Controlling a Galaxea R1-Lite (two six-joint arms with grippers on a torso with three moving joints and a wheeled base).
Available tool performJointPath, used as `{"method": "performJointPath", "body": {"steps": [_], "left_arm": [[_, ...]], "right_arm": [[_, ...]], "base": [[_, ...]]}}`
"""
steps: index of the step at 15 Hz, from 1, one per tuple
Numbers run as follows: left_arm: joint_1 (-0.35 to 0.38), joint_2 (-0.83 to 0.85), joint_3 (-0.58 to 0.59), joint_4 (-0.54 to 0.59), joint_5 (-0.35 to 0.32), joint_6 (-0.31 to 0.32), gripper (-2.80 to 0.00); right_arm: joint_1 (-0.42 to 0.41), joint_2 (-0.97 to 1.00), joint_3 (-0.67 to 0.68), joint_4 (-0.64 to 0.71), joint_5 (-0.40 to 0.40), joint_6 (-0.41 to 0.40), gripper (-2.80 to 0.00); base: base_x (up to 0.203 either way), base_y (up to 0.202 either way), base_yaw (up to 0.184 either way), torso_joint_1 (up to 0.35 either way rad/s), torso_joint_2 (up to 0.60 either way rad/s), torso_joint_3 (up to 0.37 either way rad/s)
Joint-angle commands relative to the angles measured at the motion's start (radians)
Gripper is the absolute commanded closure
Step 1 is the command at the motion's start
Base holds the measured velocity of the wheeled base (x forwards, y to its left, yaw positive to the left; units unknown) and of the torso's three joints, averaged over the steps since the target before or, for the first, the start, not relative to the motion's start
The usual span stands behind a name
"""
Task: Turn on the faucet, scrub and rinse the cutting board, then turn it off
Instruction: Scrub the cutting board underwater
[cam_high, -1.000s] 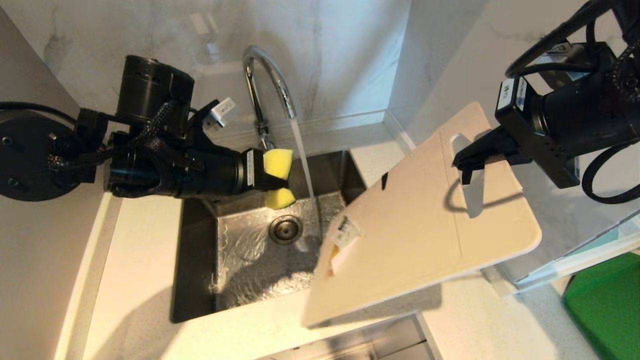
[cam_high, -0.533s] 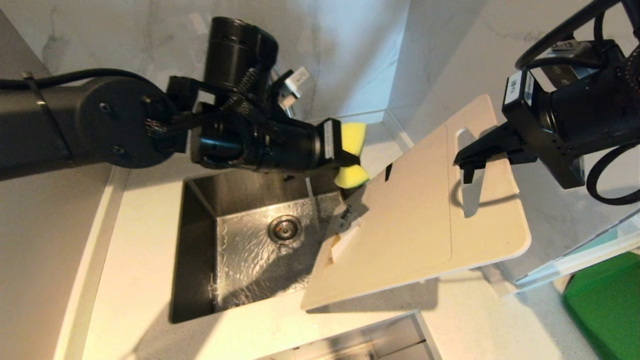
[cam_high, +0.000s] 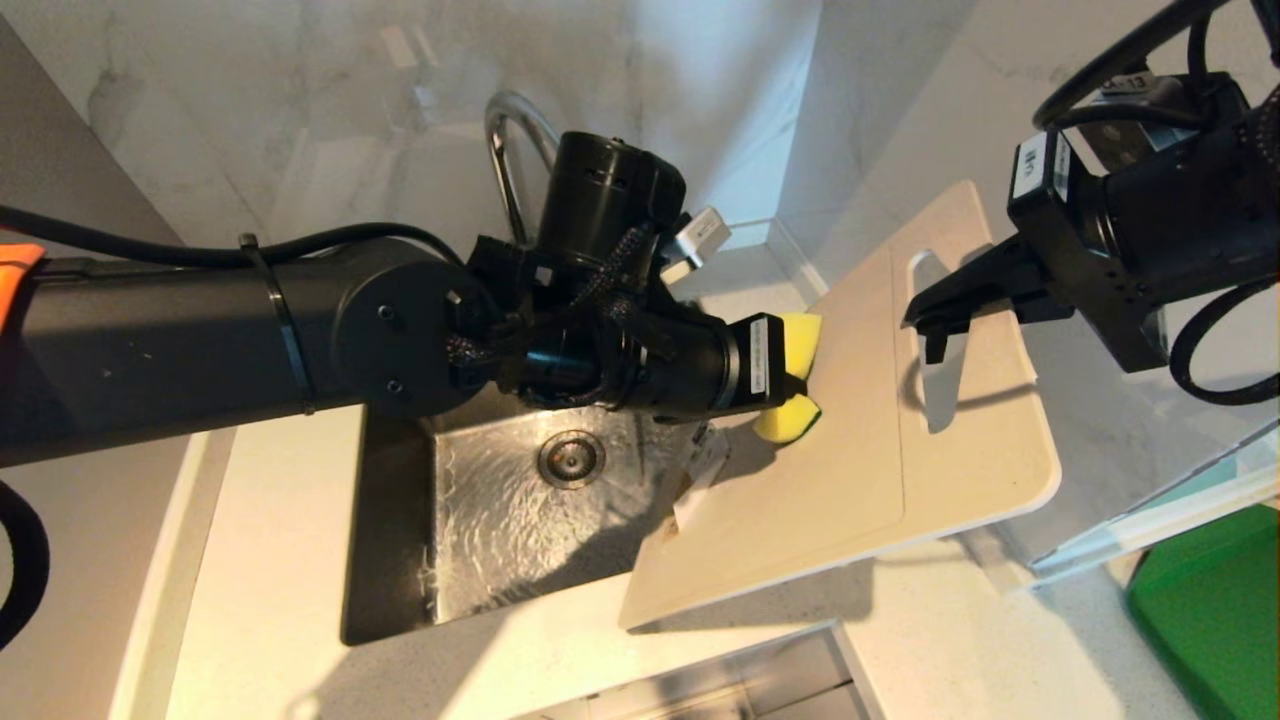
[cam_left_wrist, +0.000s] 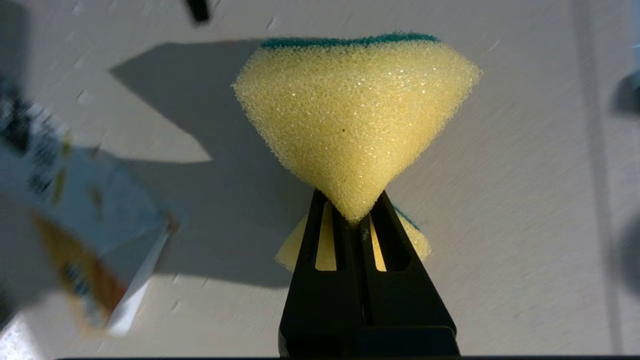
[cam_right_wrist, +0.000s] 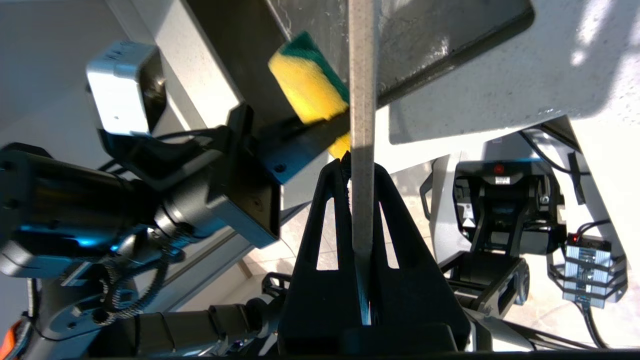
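1. Scrubbing is the step in hand: the left gripper (cam_high: 790, 375) is pinching a yellow sponge (cam_high: 797, 345) tight at its waist and pressing it to the cutting board (cam_high: 850, 470).
2. The right gripper (cam_high: 925, 322) is clamping the board's edge beside the handle hole (cam_high: 925, 300), holding the board tilted, its low end hanging over the sink (cam_high: 400, 540).
3. Doing this well, I judge, is calling for the green scouring face (cam_left_wrist: 345, 41) lying flat on the board and a clamp that is not slipping under the push.
4. The paper label (cam_high: 703, 470) is sitting just beside the sponge and may peel.
5. The left arm is hiding most of the faucet (cam_high: 505, 140), so its lever and any stream are not showing.
6. The label's print is looking too blurred to read.
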Motion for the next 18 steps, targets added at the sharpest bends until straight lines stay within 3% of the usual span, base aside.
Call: {"method": "performJointPath", "body": {"steps": [1, 4, 11, 18], "left_arm": [[-0.003, 0.022, 0.005, 0.018, 0.003, -0.003, 0.0], [0.019, 0.017, 0.052, 0.021, 0.008, -0.001, 0.0], [0.15, -0.113, 0.237, 0.012, 0.013, 0.007, 0.0], [0.213, -0.225, 0.452, -0.007, 0.015, 0.047, 0.0]], "right_arm": [[0.0, 0.003, -0.008, -0.018, 0.006, 0.005, 0.0], [0.0, 0.006, -0.019, -0.022, 0.006, 0.005, 0.0], [-0.002, 0.015, -0.052, -0.035, 0.006, 0.005, 0.0], [0.0, 0.003, -0.053, -0.054, 0.012, 0.006, 0.0]], "base": [[0.0, 0.0, 0.0, 0.0, 0.0, 0.0], [0.0, 0.0, 0.0, 0.0, 0.0, 0.0], [0.0, 0.0, 0.0, 0.0, 0.0, 0.0], [0.0, 0.0, 0.0, 0.0, 0.0, 0.0]]}}
